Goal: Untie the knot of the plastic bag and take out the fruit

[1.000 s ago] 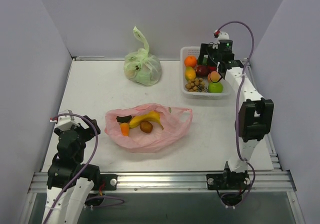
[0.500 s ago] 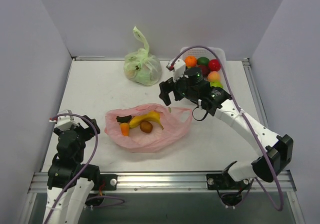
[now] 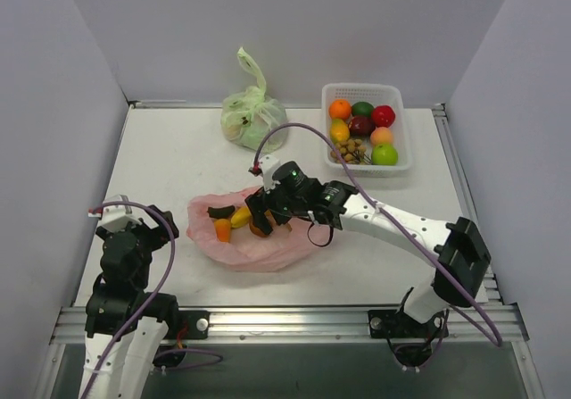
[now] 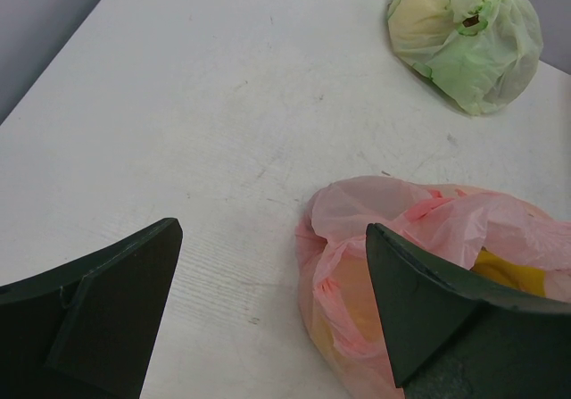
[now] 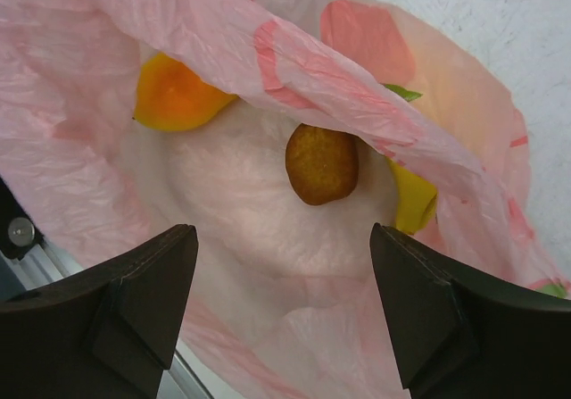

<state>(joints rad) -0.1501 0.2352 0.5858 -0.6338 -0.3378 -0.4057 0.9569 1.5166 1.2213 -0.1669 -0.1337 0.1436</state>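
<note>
Right gripper [image 3: 260, 220] hangs low over the bag [image 3: 259, 252], jaws apart and nothing between them. In its wrist view the two fingers straddle the open mouth with the brown fruit [image 5: 322, 163] just beneath. Left gripper [image 4: 274, 229] sits back at my near left corner, jaws wide and bare, looking across at the bag without touching it.

By my reckoning the first half of the job is done. The bag lies slack and spread near the middle of the table [image 3: 178, 158], its mouth gaping, and I see no knot anywhere on it. The basket [image 3: 361, 87] at the far right already holds a good heap of fruit [image 3: 361, 127], so some unloading looks finished as well.

What is left is in the bag: the banana [image 3: 239, 218], the largest piece, partly under my arm; then the orange piece [image 3: 222, 229], the dark piece [image 3: 219, 211] and the brown fruit. Four pieces, as far as I can count; the film folds over some of them. The brown one looks like my present target, since it lies between my fingers.

Plain pale walls [image 3: 294, 24] close the space on three sides. The table is white, flat and matt, faintly scuffed. The green bag [image 3: 254, 122] stands tied at the back, well apart from the pink one.
</note>
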